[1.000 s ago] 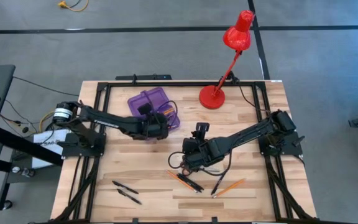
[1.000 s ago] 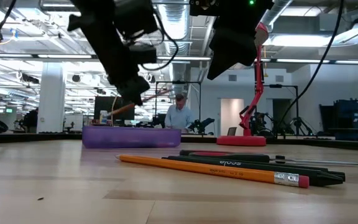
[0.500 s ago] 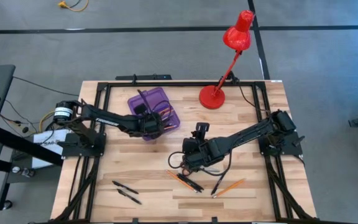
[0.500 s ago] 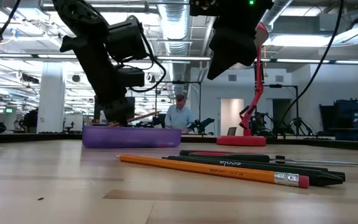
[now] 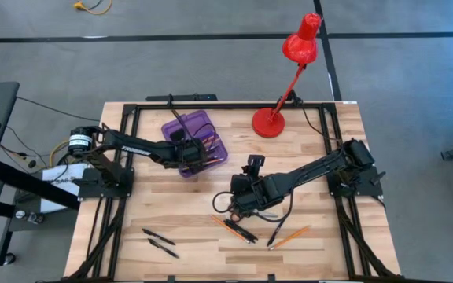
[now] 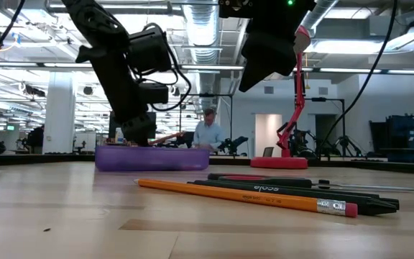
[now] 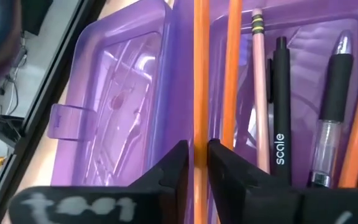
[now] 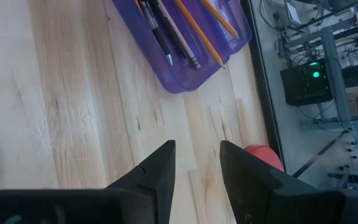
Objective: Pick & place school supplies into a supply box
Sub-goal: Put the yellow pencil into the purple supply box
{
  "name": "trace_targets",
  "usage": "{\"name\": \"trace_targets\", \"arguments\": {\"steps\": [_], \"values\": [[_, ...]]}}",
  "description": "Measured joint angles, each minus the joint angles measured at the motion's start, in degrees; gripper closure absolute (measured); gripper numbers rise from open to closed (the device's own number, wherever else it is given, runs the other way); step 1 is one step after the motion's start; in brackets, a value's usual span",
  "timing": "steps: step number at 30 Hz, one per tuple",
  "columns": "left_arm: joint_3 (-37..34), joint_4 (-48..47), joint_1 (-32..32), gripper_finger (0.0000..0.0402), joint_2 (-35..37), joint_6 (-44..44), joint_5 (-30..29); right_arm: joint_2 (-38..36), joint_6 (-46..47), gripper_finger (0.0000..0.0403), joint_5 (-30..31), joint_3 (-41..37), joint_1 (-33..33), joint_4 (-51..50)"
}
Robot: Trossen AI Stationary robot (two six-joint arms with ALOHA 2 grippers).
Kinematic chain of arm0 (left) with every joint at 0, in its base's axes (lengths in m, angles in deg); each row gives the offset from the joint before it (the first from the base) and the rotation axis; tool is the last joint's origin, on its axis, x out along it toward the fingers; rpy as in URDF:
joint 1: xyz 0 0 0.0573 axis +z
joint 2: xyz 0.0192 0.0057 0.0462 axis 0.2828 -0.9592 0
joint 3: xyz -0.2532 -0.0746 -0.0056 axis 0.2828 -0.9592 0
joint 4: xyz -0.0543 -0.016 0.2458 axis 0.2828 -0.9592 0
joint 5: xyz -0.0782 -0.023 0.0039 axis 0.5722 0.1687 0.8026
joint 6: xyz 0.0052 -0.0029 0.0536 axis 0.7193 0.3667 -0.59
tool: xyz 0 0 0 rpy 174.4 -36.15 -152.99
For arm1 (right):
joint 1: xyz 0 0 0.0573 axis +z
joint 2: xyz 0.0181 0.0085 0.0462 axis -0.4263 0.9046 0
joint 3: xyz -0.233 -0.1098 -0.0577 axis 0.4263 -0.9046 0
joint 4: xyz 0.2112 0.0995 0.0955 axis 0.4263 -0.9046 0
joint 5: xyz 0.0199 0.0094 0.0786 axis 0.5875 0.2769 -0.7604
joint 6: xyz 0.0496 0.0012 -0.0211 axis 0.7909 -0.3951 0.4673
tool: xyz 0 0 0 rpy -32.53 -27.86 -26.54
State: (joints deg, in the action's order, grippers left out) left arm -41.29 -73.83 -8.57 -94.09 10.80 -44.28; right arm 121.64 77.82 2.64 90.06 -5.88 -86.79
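Left gripper is down in the purple box at the far left of the table, fingers just parting either side of an orange pencil — this looks like the drop-off. Right gripper hangs spread and empty mid-table. More supplies wait near the front. Next job, I'd say: lift clear, then fetch another.

Two dark arms, black cables looping along them. Left gripper: black wedge fingers, white smudged marking on its body. Right gripper: matching black wedge fingers.
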Motion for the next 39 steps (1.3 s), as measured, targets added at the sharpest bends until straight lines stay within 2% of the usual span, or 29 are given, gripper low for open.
{"name": "trace_targets", "arguments": {"steps": [10,17,26,36,39], "values": [[0.0,1.09,2.27,0.0321,0.0,-1.51,2.03,0.0,0.0,0.0282,-0.02,0.0,0.0,-0.02],[0.01,1.6,3.88,0.0319,0.0,-2.64,1.81,0.0,0.02,0.0282,-0.02,0.0,0.0,-0.02],[0.02,8.31,4.63,0.0319,0.0,-12.32,15.11,0.0,0.02,0.0282,-0.04,0.0,0.0,-0.04],[0.02,8.72,6.1,0.0319,0.0,-17.64,14.57,0.0,0.02,0.0282,-0.07,0.0,0.0,-0.22],[0.02,8.85,7.25,0.0319,0.0,-17.92,16.52,0.0,0.02,0.0282,-0.07,0.0,0.0,-0.22]]}}
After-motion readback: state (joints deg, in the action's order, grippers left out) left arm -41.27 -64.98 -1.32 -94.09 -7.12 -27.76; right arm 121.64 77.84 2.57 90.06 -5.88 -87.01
